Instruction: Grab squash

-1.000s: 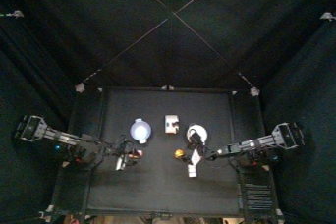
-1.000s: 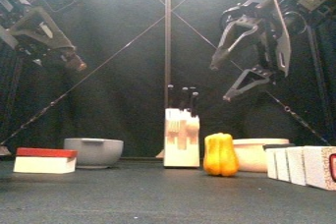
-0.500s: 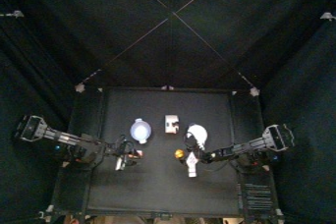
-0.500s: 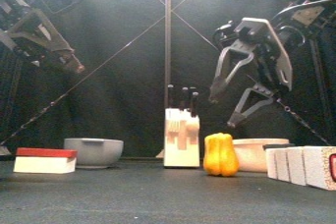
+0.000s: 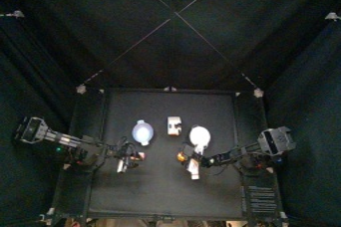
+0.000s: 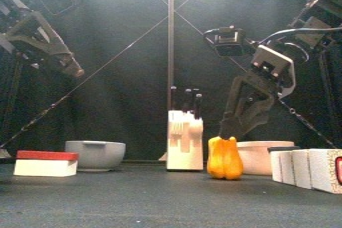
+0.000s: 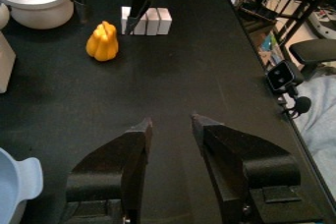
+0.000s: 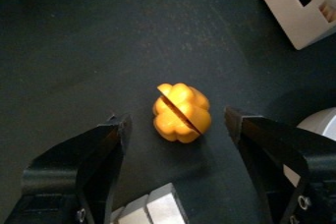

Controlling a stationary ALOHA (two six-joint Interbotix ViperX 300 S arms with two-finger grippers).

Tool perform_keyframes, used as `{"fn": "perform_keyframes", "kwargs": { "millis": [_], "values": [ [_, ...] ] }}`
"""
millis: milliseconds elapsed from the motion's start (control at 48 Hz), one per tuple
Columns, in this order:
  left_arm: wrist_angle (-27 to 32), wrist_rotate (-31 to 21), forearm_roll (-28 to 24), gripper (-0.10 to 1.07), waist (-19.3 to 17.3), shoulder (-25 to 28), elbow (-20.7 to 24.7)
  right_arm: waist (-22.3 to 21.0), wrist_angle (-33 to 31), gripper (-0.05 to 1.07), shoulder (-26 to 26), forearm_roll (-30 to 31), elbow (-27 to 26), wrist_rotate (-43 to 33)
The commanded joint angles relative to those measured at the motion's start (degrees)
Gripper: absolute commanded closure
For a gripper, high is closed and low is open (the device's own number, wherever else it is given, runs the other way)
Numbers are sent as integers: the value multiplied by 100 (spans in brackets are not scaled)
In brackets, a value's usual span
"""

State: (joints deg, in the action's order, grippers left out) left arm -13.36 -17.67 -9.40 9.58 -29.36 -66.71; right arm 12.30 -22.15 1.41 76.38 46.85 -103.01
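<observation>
The squash [image 5: 182,155] is a small orange-yellow ribbed lump on the black table, in front of the white round bowl [image 5: 200,135]. In the front view the squash [image 6: 223,158] stands upright. My right gripper [image 8: 175,138] is open and hangs just above the squash [image 8: 182,113], one jaw on each side, not touching it. The gripper also shows in the top view [image 5: 198,157] and the front view [image 6: 241,117]. My left gripper [image 7: 171,125] is open and empty, held up at the table's left [image 5: 127,155], far from the squash [image 7: 102,41].
A pale bluish bowl [image 5: 143,130] sits left of a white knife block [image 5: 174,124]. In the front view a red and white box [image 6: 47,162] lies at the left and white boxes [image 6: 310,167] stand at the right, close to the squash.
My right arm has come down and leaned in toward the squash, with its jaws open. The left arm has not moved.
</observation>
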Motion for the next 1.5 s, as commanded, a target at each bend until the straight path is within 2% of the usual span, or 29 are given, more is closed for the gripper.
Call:
{"fn": "perform_keyframes", "kwargs": {
  "millis": [0,229,542,938,1479],
  "values": [
    [-44,0,0,20,-18,-9,62,-18,-132,0,-9,9,-141,114],
    [-44,9,0,20,-18,-9,35,-18,-176,0,-308,325,-281,158],
    [-44,9,0,20,-18,-18,26,-44,-176,1,-589,352,-369,158],
    [-53,0,9,20,-18,-18,18,-44,-202,21,-606,281,-413,149],
    [-44,-9,0,20,-26,-9,0,-35,-211,22,70,185,-536,158]
  ]
}}
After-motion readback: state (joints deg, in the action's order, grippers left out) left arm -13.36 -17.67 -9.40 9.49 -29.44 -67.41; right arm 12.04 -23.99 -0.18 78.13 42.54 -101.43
